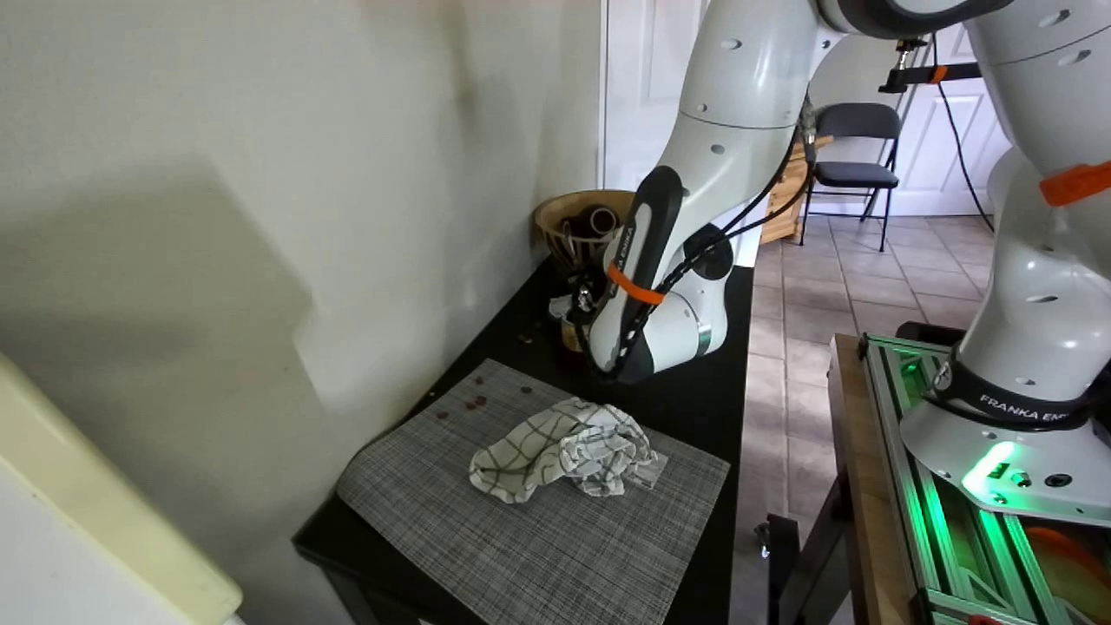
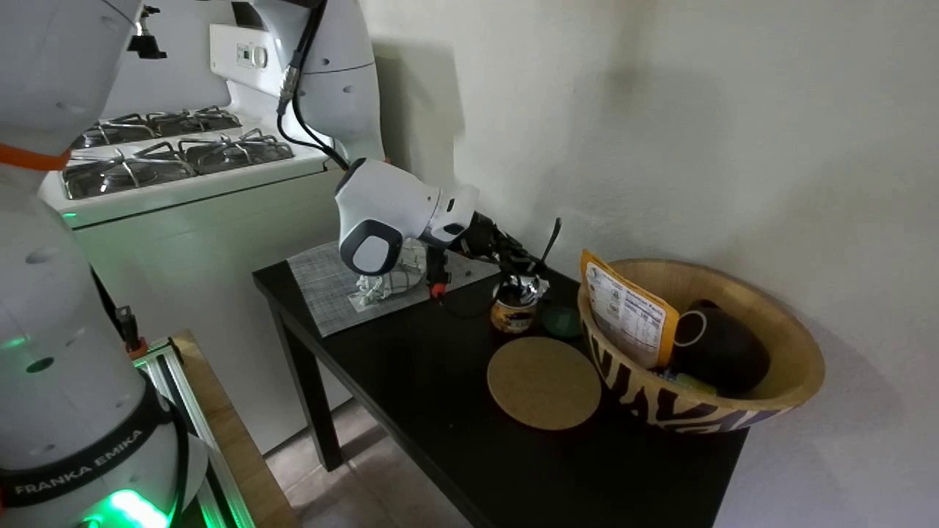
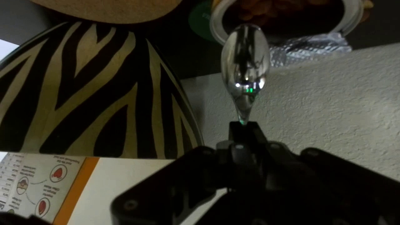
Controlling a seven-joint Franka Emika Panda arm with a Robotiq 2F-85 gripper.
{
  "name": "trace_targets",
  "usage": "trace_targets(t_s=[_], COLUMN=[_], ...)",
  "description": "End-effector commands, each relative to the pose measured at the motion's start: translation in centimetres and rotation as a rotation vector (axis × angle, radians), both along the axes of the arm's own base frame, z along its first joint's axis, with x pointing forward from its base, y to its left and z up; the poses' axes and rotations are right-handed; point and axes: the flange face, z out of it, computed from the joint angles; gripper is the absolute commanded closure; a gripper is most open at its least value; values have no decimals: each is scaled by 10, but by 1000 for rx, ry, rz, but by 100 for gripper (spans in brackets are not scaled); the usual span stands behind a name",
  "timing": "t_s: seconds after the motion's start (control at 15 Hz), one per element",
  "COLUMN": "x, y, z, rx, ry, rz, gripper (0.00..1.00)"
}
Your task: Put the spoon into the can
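The gripper is pinching the spoon.
In the wrist view, the spoon is pointing toward twelve o'clock, overlapping the rim of the can standing at one o'clock from the gripper.

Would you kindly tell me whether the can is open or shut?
The can is open: in the wrist view, brown pieces show inside and foil sticks out at its rim.
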Motion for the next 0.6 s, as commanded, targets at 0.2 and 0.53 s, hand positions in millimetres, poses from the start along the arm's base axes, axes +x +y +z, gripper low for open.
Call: trace_targets(t_s=[0.2,0.53], x=[14,19], y=[11,21], z=[-16,-32], rx=[-58,-99], ry=[-49,-26], rz=[-34,-20], gripper=[98,98])
